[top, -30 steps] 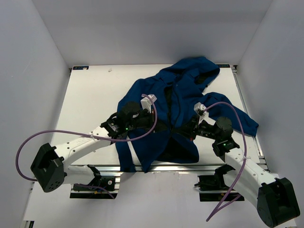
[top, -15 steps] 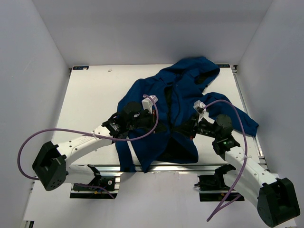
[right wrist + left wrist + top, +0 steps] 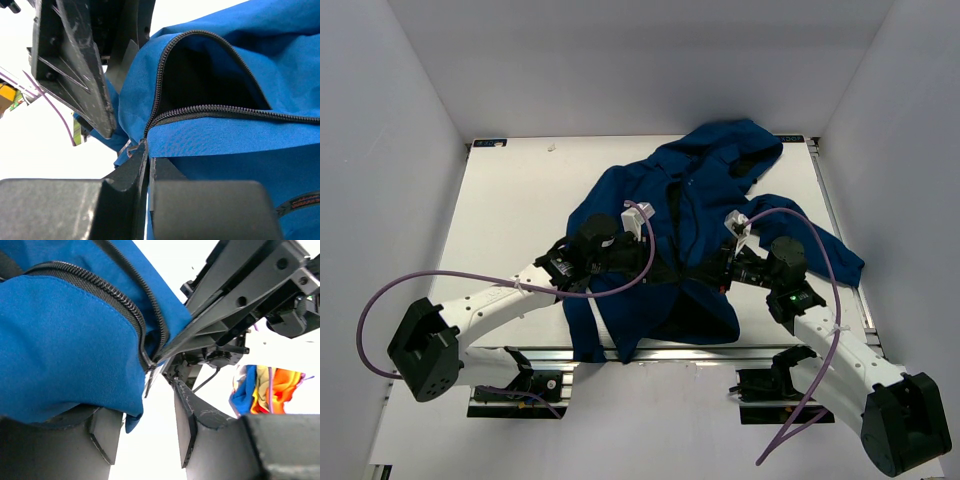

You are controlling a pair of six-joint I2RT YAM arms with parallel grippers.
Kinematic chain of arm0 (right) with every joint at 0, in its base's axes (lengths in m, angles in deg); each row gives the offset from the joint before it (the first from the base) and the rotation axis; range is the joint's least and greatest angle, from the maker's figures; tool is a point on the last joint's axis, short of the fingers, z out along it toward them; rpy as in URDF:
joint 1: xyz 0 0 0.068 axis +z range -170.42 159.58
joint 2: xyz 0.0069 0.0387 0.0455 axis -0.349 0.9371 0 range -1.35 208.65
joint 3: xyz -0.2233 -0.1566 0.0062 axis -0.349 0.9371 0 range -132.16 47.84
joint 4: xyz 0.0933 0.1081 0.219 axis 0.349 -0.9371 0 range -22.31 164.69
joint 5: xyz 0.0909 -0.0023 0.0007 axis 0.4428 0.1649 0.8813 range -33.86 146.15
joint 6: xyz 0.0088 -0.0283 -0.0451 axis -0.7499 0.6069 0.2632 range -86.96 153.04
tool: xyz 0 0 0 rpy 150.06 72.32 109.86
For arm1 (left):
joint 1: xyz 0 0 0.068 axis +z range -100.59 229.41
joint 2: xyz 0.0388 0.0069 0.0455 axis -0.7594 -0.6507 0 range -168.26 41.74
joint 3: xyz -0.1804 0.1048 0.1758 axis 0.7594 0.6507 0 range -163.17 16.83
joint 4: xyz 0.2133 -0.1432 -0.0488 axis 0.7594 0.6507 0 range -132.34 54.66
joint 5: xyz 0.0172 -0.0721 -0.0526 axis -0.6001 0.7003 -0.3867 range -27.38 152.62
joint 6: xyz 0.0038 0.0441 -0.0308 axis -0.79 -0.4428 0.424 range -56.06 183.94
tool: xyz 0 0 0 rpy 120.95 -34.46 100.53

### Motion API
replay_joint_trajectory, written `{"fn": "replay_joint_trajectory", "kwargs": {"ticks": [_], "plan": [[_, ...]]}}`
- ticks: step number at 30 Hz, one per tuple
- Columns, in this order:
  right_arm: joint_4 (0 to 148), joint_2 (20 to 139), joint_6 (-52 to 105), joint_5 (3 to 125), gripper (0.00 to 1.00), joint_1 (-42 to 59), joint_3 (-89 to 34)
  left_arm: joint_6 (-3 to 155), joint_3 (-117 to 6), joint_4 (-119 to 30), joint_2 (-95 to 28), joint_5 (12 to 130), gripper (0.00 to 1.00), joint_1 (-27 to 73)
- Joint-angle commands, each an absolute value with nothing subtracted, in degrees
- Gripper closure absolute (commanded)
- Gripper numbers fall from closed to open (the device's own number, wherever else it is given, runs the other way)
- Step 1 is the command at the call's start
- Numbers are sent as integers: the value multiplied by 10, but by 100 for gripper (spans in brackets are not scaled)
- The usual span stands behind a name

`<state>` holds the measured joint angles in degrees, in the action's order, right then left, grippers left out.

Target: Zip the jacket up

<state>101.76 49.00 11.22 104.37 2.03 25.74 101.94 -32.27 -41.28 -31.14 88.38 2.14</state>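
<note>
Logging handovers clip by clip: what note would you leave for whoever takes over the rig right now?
Left gripper: open, holding nothing, at the lower end of the zipper; the jacket drapes over one finger.
Right gripper: shut on the jacket at the zipper base.
Jacket lies spread on the table, hood away from the arms.
Done: both grippers at the base.
Left: teeth rows still apart above it; zip up.

A white table [image 3: 510, 210] carries a dark blue jacket [image 3: 705, 195], which lies rumpled across its right half. The hood [image 3: 740, 150] points to the far right corner. One sleeve [image 3: 820, 250] reaches the right edge, and a narrow fold of cloth runs to the near edge.
</note>
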Motion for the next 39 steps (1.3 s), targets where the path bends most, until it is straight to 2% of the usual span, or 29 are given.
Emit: {"fn": "replay_joint_trajectory", "kwargs": {"ticks": [1, 5, 11, 13, 15, 20, 26, 32, 39], "plan": [[1023, 484, 120, 1058, 100, 19, 243, 1026, -319, -439, -309, 913, 46, 19], [1046, 483, 108, 1061, 100, 19, 246, 1032, -312, -463, -323, 936, 49, 20], [1079, 479, 80, 1076, 100, 19, 253, 1040, -303, -481, -330, 937, 62, 20], [1077, 477, 80, 1075, 100, 19, 254, 1042, -299, -482, -329, 936, 72, 21], [1075, 476, 80, 1074, 100, 18, 254, 1042, -298, -487, -324, 933, 75, 21], [1074, 480, 77, 1068, 100, 19, 255, 1045, -286, -505, -311, 929, 99, 22], [1123, 486, 47, 1058, 100, 18, 261, 1055, -252, -552, -291, 923, 100, 22], [1210, 483, -20, 999, 100, 19, 279, 1053, -228, -553, -271, 907, 100, 22], [1218, 498, -54, 969, 100, 19, 262, 1044, -212, -524, -278, 918, 100, 21]]}}
